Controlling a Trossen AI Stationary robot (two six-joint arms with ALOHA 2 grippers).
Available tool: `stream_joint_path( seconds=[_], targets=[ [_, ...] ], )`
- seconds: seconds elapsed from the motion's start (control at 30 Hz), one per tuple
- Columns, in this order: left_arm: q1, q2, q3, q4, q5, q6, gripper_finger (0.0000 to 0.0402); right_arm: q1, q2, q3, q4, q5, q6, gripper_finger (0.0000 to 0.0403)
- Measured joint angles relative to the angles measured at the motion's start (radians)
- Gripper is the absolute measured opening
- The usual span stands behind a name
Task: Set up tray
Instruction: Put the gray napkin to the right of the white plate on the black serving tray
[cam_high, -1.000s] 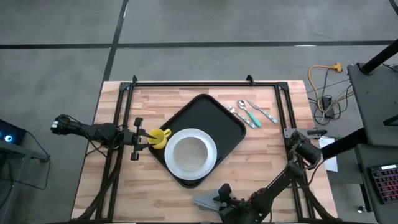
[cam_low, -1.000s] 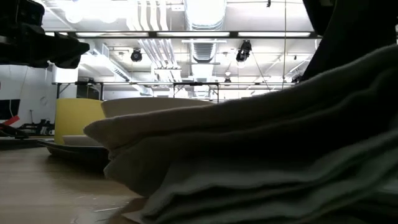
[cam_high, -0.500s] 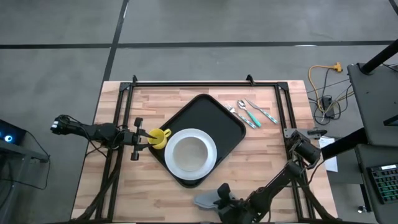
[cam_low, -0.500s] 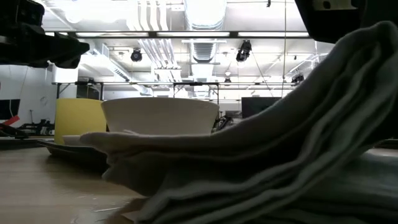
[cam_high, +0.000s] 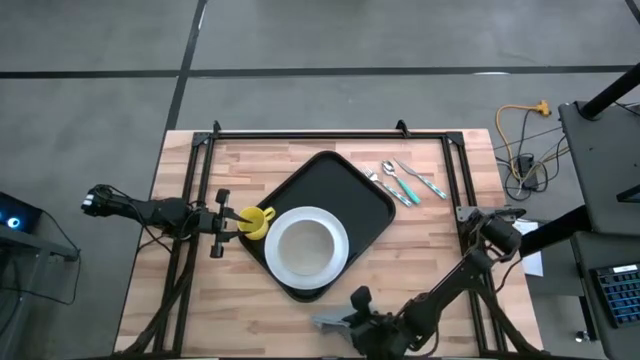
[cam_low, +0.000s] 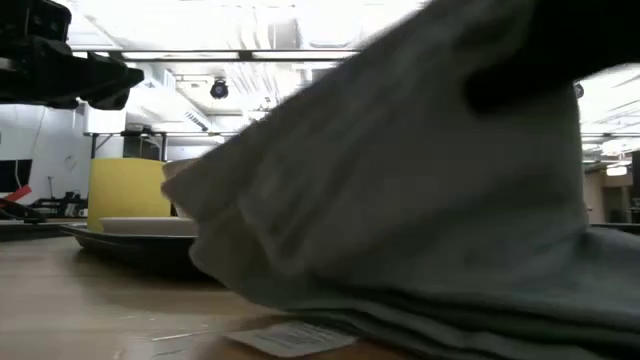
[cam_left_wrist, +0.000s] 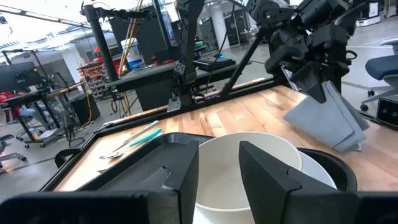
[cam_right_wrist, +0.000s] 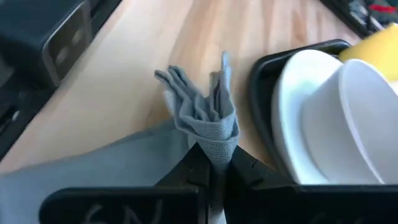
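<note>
At the left of the high view, the left gripper (cam_high: 222, 222) is at the yellow cup (cam_high: 257, 222), which stands on the left corner of the tray (cam_high: 340, 190); its fingers are partly apart, and I cannot tell if they grasp the cup or only stand beside it. The tray lies turned at an angle in the middle of the wooden table (cam_high: 190, 300). On its lower part sits the white plate (cam_high: 330, 262) with the white bowl (cam_high: 305, 245) on it, so these pieces seem already placed. Toward the upper right, the spoon and fork (cam_high: 405, 183) are on the bare wood just beside the tray, so I judge that they are not yet set. At the bottom centre, the right gripper (cam_high: 360, 318) has its fingers clenched on a fold of the grey napkin (cam_high: 330, 322), which is lifted at the pinched fold near the plate. The napkin is outside the tray, so placing it, and the cutlery, seems to be left.
</note>
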Motion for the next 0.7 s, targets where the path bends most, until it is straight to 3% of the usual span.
stream_joint_path(
  seconds=[0.27,0.7],
  targets=[
    [0.000,0.000,0.000,0.000,0.000,0.000,0.0101,-0.053,-0.112,-0.002,-0.116,-0.058,0.195,0.0009],
    [0.000,0.000,0.000,0.000,0.000,0.000,0.0101,-0.093,-0.213,-0.044,-0.151,0.003,0.251,0.0009]
  ],
)
